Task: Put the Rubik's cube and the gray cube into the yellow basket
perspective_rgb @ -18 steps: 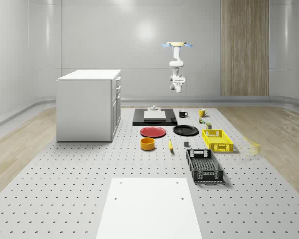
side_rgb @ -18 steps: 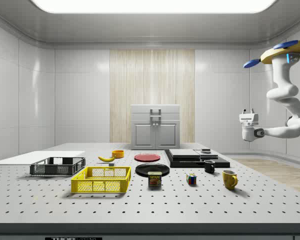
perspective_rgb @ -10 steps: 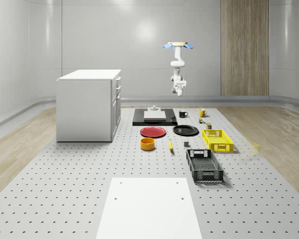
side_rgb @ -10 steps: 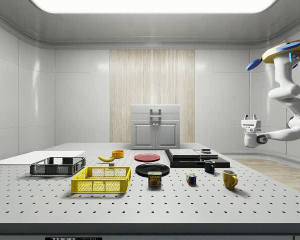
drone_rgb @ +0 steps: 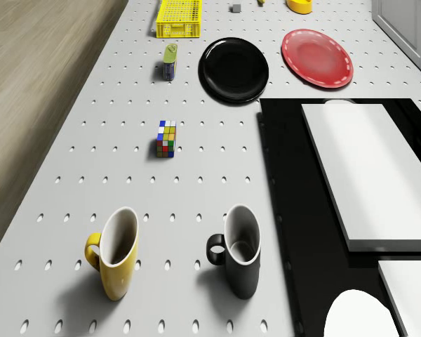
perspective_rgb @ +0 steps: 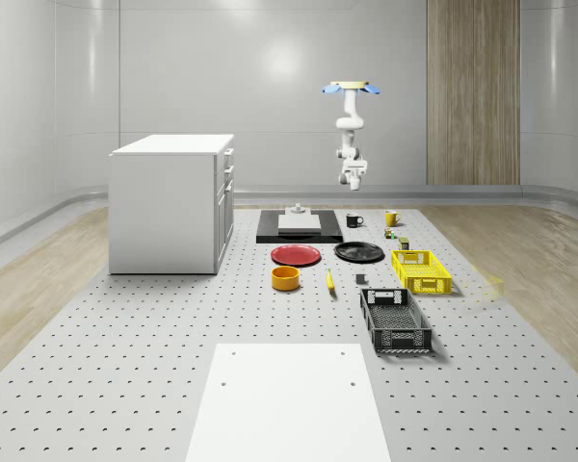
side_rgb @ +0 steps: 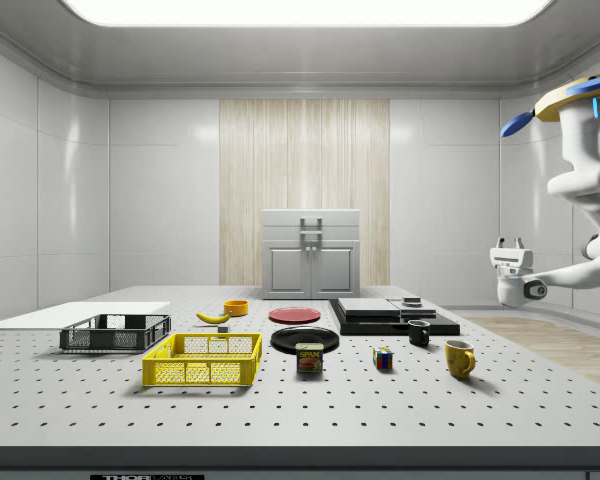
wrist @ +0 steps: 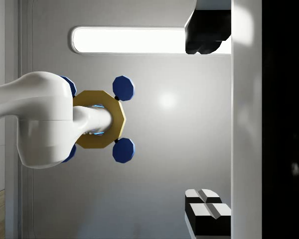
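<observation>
The Rubik's cube [drone_rgb: 166,138] [side_rgb: 383,358] [perspective_rgb: 389,233] stands on the perforated table between the two mugs and a tin can. The small gray cube [drone_rgb: 235,8] [perspective_rgb: 360,280] lies farther along, beside the yellow basket [drone_rgb: 178,17] [side_rgb: 203,360] [perspective_rgb: 421,270], which holds nothing. The drone [perspective_rgb: 348,88] [side_rgb: 590,95] [wrist: 98,119] hovers high over the table's far end, behind the mugs. My gripper [side_rgb: 510,242] [perspective_rgb: 353,171] [wrist: 208,124] hangs well above the table, points upward at the drone, and is open and holds nothing.
A yellow mug [drone_rgb: 116,256] and a black mug [drone_rgb: 240,253] stand nearest the drone, beside a black slab [drone_rgb: 302,210] bearing white blocks. Beyond are a can [drone_rgb: 170,61], black plate [drone_rgb: 233,70], red plate [drone_rgb: 317,58], orange bowl [perspective_rgb: 285,277], banana [perspective_rgb: 329,280], black crate [perspective_rgb: 395,320] and white cabinet [perspective_rgb: 171,202].
The drone and arm have drifted toward the whole-scene view's right, away from the table's middle. The gripper has sunk slightly and stays open. Nothing on the table has moved.
</observation>
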`<state>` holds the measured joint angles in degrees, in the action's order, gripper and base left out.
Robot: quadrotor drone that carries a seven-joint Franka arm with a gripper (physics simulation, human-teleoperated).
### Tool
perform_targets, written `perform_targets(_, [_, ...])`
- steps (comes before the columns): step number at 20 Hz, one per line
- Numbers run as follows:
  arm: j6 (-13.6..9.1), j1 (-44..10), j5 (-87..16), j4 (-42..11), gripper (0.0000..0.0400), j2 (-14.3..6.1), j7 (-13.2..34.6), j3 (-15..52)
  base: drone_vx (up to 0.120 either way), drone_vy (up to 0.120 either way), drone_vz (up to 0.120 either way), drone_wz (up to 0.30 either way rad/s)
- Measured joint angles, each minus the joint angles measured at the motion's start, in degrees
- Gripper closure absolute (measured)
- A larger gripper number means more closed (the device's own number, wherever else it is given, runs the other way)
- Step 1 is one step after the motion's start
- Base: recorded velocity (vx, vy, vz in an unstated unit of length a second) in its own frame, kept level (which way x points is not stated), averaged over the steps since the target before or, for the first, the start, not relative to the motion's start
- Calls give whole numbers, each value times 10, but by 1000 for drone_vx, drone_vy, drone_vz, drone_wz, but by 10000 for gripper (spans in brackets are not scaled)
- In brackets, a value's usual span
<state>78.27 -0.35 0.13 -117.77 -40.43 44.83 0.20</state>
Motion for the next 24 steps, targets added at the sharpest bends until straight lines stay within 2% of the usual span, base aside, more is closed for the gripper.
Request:
perform_targets(8, [-2, -1, 0, 7, 0, 2, 0, 0, 0, 120, 0, 0])
perform_targets(24, [4, -2, -1, 4, 0, -2, 0, 2, 117, 120, 0, 0])
